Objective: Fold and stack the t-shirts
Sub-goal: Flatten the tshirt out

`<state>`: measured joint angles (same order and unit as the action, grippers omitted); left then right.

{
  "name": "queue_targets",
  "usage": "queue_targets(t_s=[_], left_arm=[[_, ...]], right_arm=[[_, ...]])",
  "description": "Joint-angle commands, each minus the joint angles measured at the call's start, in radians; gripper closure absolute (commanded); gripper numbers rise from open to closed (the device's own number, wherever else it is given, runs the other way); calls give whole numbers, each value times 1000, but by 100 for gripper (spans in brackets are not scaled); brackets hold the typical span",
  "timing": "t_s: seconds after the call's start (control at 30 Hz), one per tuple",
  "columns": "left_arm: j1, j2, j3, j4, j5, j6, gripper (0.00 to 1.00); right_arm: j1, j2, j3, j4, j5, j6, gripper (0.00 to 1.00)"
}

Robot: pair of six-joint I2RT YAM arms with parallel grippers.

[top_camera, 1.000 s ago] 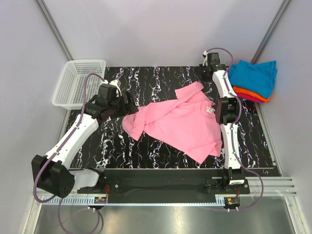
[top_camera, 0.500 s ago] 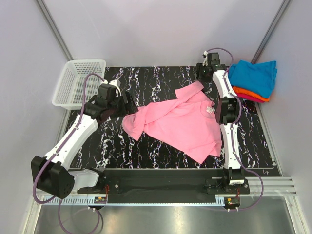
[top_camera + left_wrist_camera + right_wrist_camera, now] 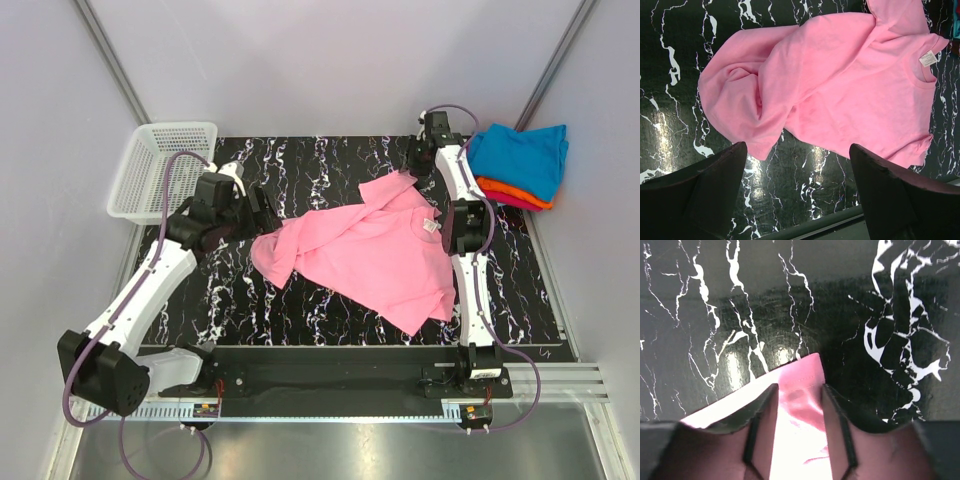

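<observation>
A bright pink t-shirt (image 3: 370, 250) lies crumpled across the middle of the black marbled table, its white neck label (image 3: 431, 226) facing up. My right gripper (image 3: 420, 162) is at the shirt's far sleeve. In the right wrist view its jaws (image 3: 799, 390) stand apart, open, with the pink sleeve corner (image 3: 804, 372) lying between them. My left gripper (image 3: 262, 208) hovers open over the bunched left side of the shirt (image 3: 840, 85), nothing between its fingers (image 3: 797, 147). Folded t-shirts (image 3: 520, 160) are stacked at the far right, teal on top, orange and magenta below.
A white mesh basket (image 3: 160, 170) sits at the far left corner of the table. The stack of shirts overhangs the table's right edge (image 3: 545, 250). Grey walls close in on both sides and behind.
My right gripper has gone from shut to open at the pink sleeve. The left arm has shifted slightly, still open. The shirt lies as before.
</observation>
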<state>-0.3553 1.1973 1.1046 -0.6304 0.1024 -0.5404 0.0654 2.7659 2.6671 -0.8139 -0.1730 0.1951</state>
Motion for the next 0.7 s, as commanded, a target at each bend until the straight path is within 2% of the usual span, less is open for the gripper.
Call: queue_targets(t_s=[0.0,0.07,0.1,0.13,0.53,0.63,0.67], left_arm=[[-4,-31,28,21,17,2,11],[-4,-31,29,21,17,3,11],[-5,-28,29,21,17,3,11],[-5,-24,29,20,19,0,11],[-30,21,-46,31,30,-10,12],[-62,22,-86,44,14,-24,17],[-85,16,-98,46,-12,-32,23]], right_arm=[[1,18,39,-50,18,14,63],[1,18,37,-59,26,12,83],[-1,14,36,-60,35,10,97],[1,5,33,-67,46,9,100],[11,-179,-44,-50,49,-39,100],[23,-258,-98,-36,50,-46,100],[27,-294,-125,-30,53,-49,100]])
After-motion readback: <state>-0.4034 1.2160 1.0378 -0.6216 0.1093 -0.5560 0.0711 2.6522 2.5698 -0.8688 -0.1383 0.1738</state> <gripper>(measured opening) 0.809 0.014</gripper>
